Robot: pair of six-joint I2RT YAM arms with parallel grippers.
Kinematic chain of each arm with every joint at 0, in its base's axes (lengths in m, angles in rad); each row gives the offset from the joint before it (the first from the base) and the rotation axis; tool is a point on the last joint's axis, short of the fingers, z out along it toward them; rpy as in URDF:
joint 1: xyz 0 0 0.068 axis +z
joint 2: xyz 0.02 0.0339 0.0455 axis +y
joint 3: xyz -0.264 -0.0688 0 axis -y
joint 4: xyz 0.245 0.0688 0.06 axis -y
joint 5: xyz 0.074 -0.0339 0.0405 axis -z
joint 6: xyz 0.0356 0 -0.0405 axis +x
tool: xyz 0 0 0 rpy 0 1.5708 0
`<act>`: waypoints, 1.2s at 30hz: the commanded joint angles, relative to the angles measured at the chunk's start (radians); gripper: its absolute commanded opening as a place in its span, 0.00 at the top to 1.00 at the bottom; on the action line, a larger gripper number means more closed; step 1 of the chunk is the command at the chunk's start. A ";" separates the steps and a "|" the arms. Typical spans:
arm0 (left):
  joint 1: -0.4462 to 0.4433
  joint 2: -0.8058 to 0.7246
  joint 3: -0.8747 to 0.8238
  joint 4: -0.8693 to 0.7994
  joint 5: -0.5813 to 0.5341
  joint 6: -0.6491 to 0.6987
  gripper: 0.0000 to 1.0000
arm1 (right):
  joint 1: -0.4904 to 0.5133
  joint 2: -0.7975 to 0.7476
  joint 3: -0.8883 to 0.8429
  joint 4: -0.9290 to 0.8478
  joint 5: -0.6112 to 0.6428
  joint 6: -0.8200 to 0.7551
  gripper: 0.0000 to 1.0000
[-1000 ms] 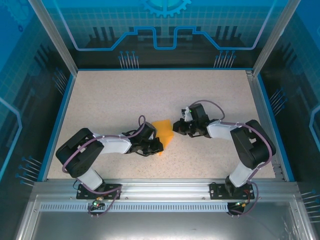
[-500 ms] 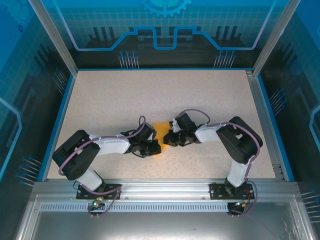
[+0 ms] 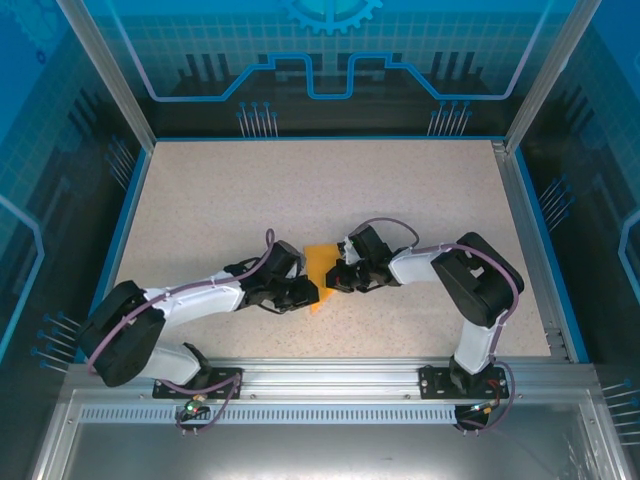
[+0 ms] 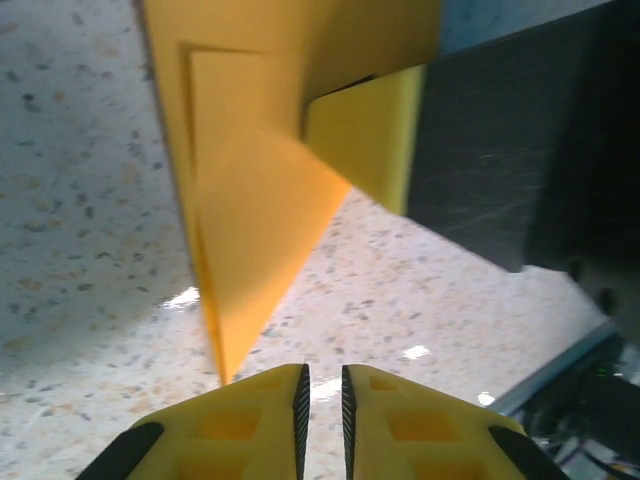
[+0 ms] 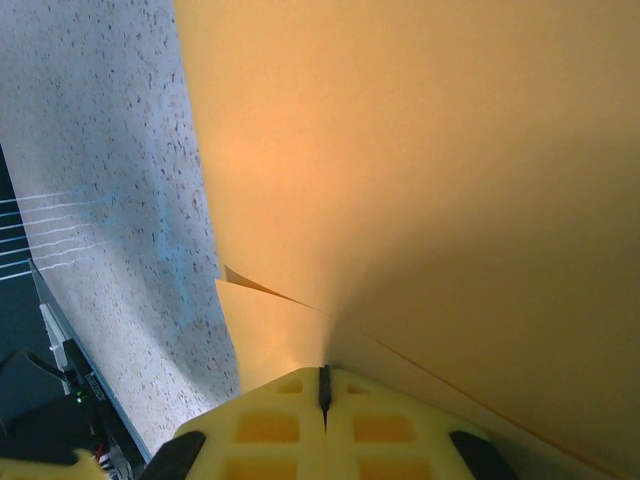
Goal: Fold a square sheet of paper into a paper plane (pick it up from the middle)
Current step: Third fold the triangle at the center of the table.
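Note:
The square sheet of paper (image 3: 320, 262) is bright orange and folded into an angular, pointed shape, at the table's middle between both grippers. My right gripper (image 3: 334, 279) is shut on its right edge; in the right wrist view the fingertips (image 5: 323, 378) pinch the orange paper (image 5: 420, 170), whose layers part slightly. My left gripper (image 3: 311, 293) sits at the paper's near-left corner. In the left wrist view its jaws (image 4: 321, 385) stand a narrow gap apart with nothing between them, and the folded paper (image 4: 260, 180) hangs just ahead with its tip left of the fingers.
The speckled beige table (image 3: 220, 200) is ringed by a blue rim and glass walls. The right gripper's dark body (image 4: 500, 150) stands close behind the paper in the left wrist view. A metal rail (image 3: 320, 375) runs along the near edge.
The right gripper moved left and closed on the paper's edge. The left arm rose a little, and its jaws parted slightly, off the paper.

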 commanded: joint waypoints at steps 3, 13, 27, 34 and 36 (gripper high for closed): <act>0.006 0.026 -0.003 0.084 0.021 -0.132 0.79 | 0.004 0.052 -0.014 -0.078 0.090 0.005 0.98; 0.007 0.163 -0.086 0.327 0.074 -0.232 0.78 | 0.003 0.051 -0.008 -0.092 0.091 -0.003 0.98; -0.007 0.147 -0.167 0.161 0.098 -0.171 0.78 | 0.002 0.059 0.006 -0.133 0.109 -0.011 0.98; -0.010 0.101 -0.173 0.040 0.103 -0.122 0.77 | 0.000 0.053 0.006 -0.143 0.116 -0.008 0.97; -0.011 0.079 -0.173 0.011 0.090 -0.117 0.78 | 0.001 0.048 0.005 -0.143 0.114 -0.006 0.97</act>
